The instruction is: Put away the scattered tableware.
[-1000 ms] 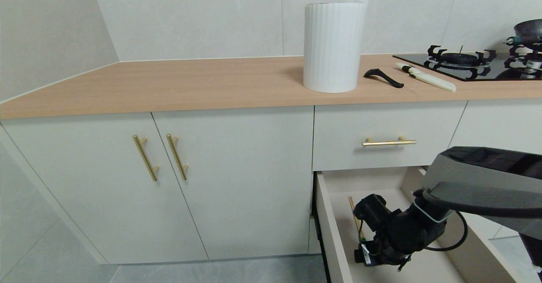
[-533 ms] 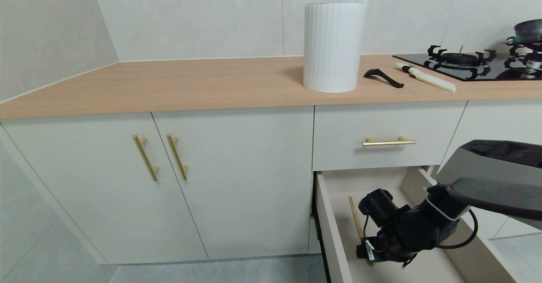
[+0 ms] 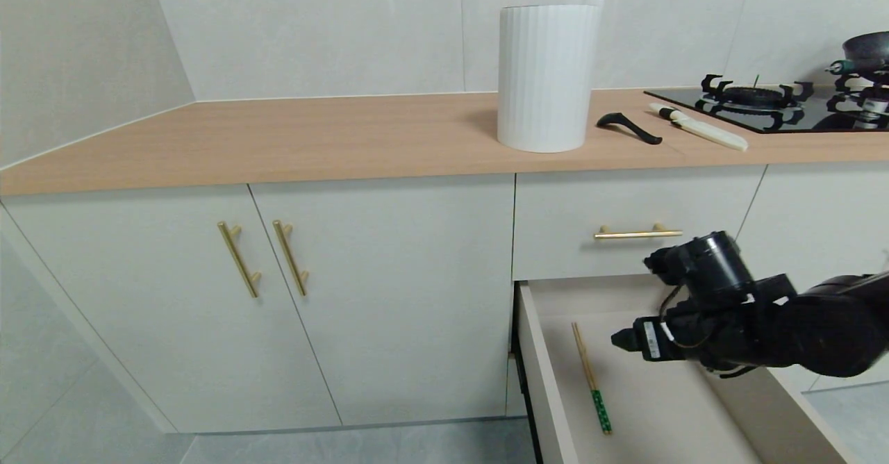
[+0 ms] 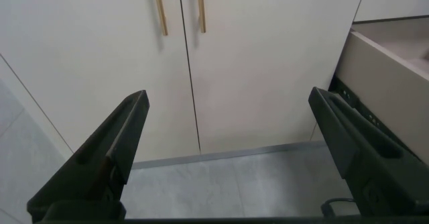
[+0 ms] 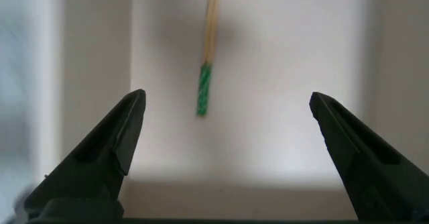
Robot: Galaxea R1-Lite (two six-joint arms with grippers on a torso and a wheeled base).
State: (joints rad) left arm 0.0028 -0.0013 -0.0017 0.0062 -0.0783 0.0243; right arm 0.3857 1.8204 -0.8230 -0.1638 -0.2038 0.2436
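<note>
Wood countertop (image 3: 312, 137), tiled wall (image 3: 312, 26); chopsticks (image 3: 590, 378) in open drawer (image 3: 545, 380); both jaws spread.

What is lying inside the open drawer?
Chopsticks with a green end lie on the drawer floor. The right gripper covers part of the floor.

desk (image 3: 278, 137): matt wood grain
chopsticks (image 3: 589, 374): wood, green-coated ends
handle (image 3: 637, 233): brushed gold metal
jar (image 3: 545, 78): ribbed, matt
hob (image 3: 799, 113): glossy black glass
</note>
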